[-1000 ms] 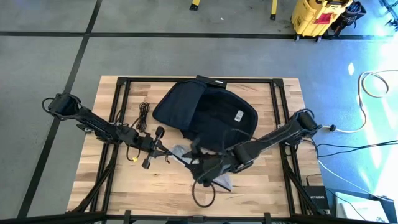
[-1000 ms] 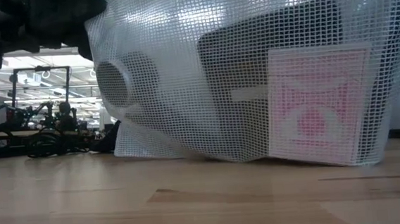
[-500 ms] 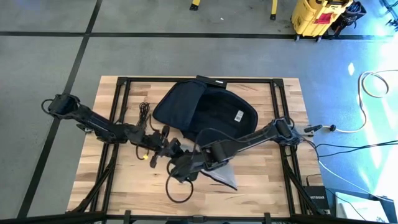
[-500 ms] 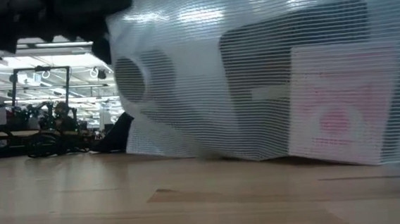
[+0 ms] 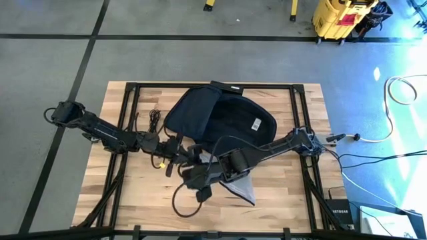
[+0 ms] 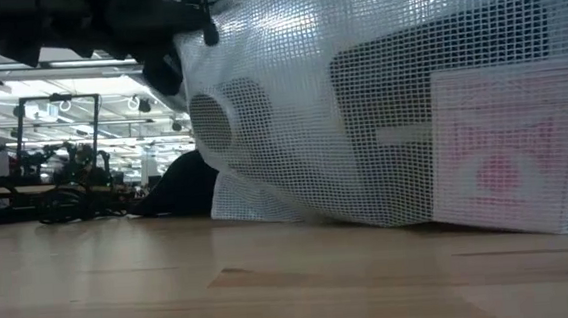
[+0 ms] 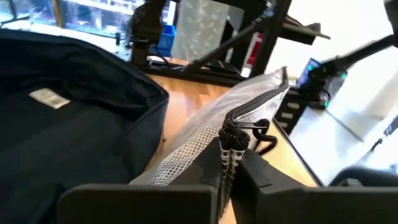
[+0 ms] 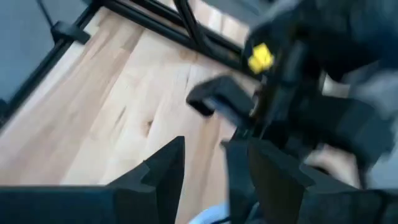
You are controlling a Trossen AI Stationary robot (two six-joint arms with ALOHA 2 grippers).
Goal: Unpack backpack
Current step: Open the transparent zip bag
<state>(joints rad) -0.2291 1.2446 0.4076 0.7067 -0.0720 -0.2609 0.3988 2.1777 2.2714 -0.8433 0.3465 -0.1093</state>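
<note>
From above, the backpack (image 5: 223,120) lies open at twelve o'clock; my grippers meet over the mesh pouch (image 5: 230,183) at six, where they could collide. Low down, the pouch hides everything behind it. My left gripper (image 7: 230,155) is clamped on the pouch's zipper edge (it may tear). My right gripper (image 8: 205,165) stands part open, empty; ahead of it lie the table top and my left gripper.

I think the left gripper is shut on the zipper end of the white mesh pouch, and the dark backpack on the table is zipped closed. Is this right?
One part is wrong. The backpack is not zipped closed: the high view shows it lying open, its flap folded back and a white label visible inside. The rest holds: the left gripper is shut on the zipper end of the white mesh pouch.
</note>
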